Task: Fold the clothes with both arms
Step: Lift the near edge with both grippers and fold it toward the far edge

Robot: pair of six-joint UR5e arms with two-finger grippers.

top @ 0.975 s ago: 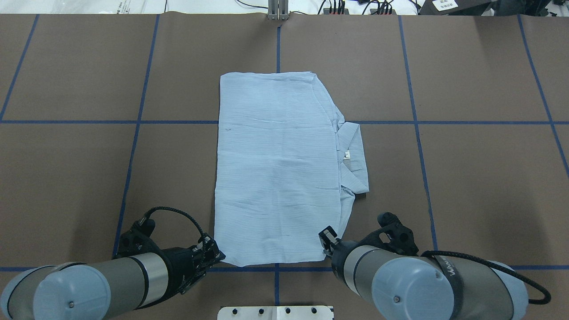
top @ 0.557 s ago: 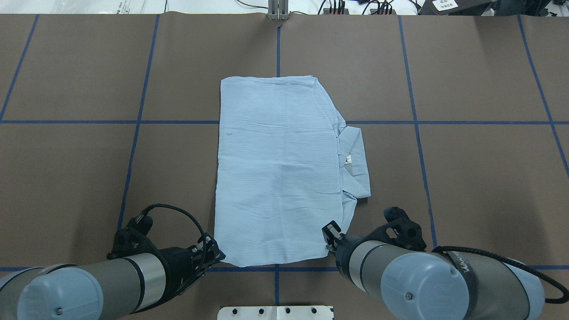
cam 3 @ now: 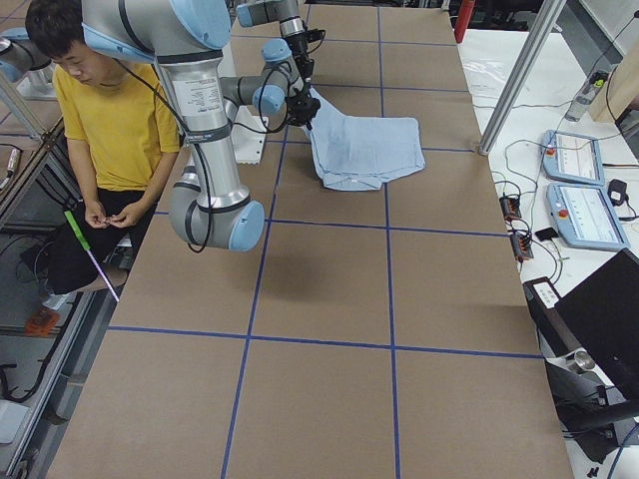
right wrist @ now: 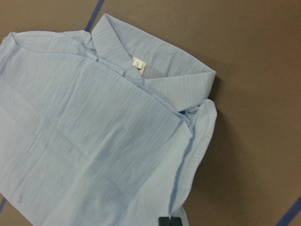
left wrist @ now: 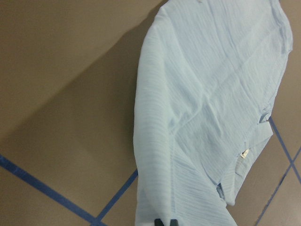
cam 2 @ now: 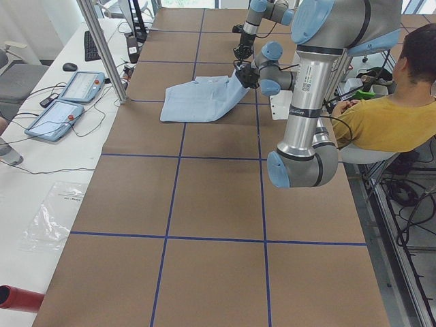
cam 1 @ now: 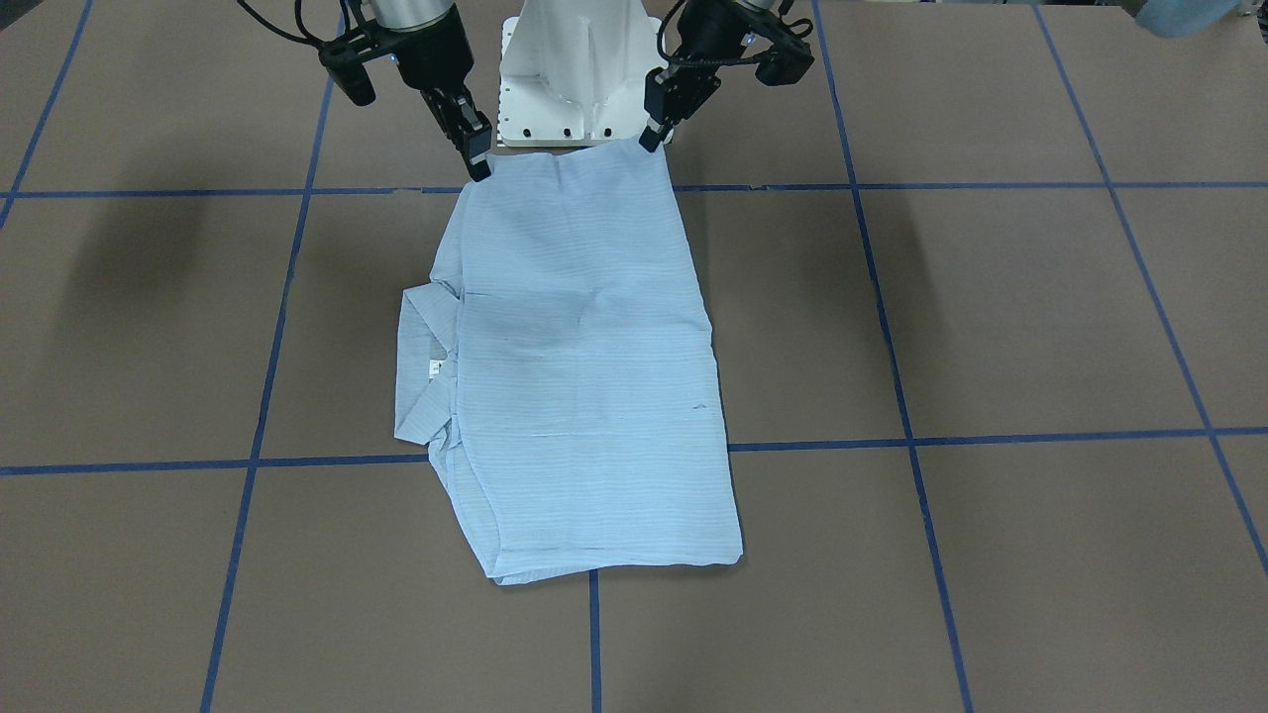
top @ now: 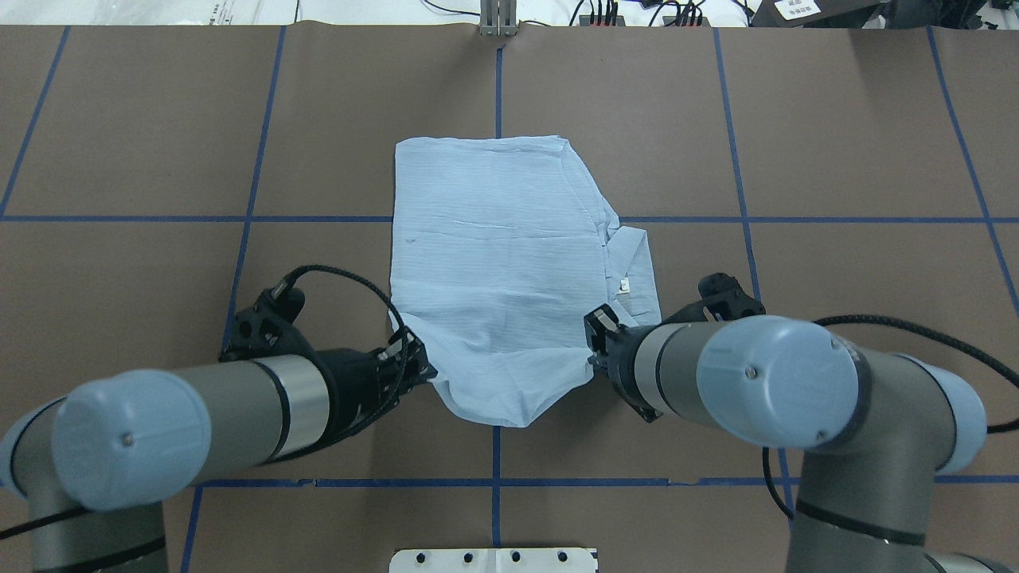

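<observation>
The light blue striped shirt (top: 493,239) lies folded into a rectangle on the brown table. Its collar (top: 637,267) and white label (top: 625,284) are on the right side. My left gripper (top: 414,368) is shut on the shirt's near left corner. My right gripper (top: 593,350) is shut on its near right corner. Both hold the near edge above the table, and the cloth sags between them. In the front-facing view the left gripper (cam 1: 651,139) and right gripper (cam 1: 479,168) hold the shirt's (cam 1: 584,376) top edge. The right wrist view shows the label (right wrist: 137,62).
The white pedestal base plate (top: 493,559) is at the table's near edge. Blue tape lines (top: 239,263) divide the table. A person in a yellow shirt (cam 2: 381,122) sits behind the robot. Tablets (cam 2: 68,95) and a metal post (cam 2: 102,48) stand beyond the far edge.
Both grippers have risen and moved away from the robot's base, carrying the shirt's near edge up off the table. The far part and the collar lie still.
</observation>
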